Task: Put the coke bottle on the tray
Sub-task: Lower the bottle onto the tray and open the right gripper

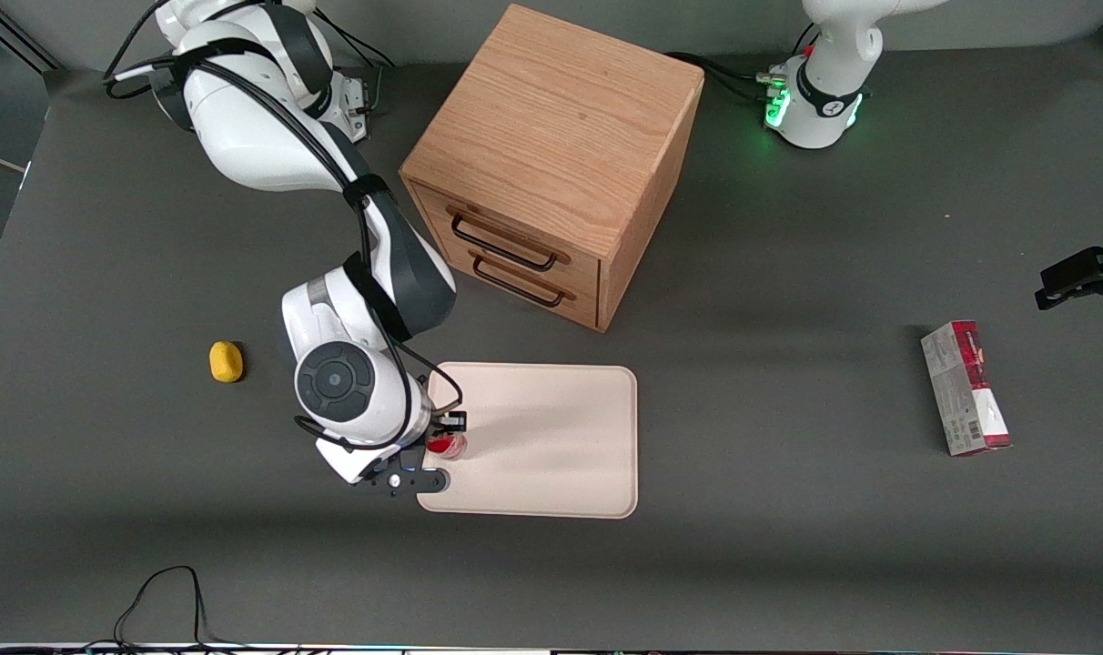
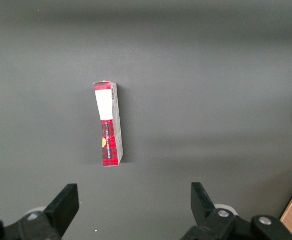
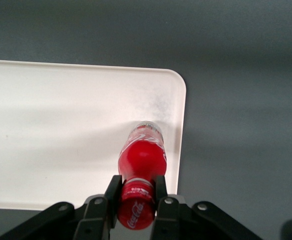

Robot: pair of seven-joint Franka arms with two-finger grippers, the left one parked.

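Note:
The coke bottle (image 3: 142, 155) is small and red with a red cap and white script logo. My right gripper (image 3: 137, 189) is shut on its neck just under the cap, and the bottle stands upright with its clear base on or just above the tray (image 3: 61, 130), close to the tray's rim. In the front view the gripper (image 1: 442, 444) holds the bottle (image 1: 446, 446) over the cream-white tray (image 1: 551, 437), at the edge toward the working arm's end. Only a little red of the bottle shows under the wrist there.
A wooden drawer cabinet (image 1: 551, 164) stands farther from the front camera than the tray. A yellow lump (image 1: 226, 361) lies toward the working arm's end. A red-and-grey carton (image 1: 966, 388) lies toward the parked arm's end, also in the left wrist view (image 2: 108, 122).

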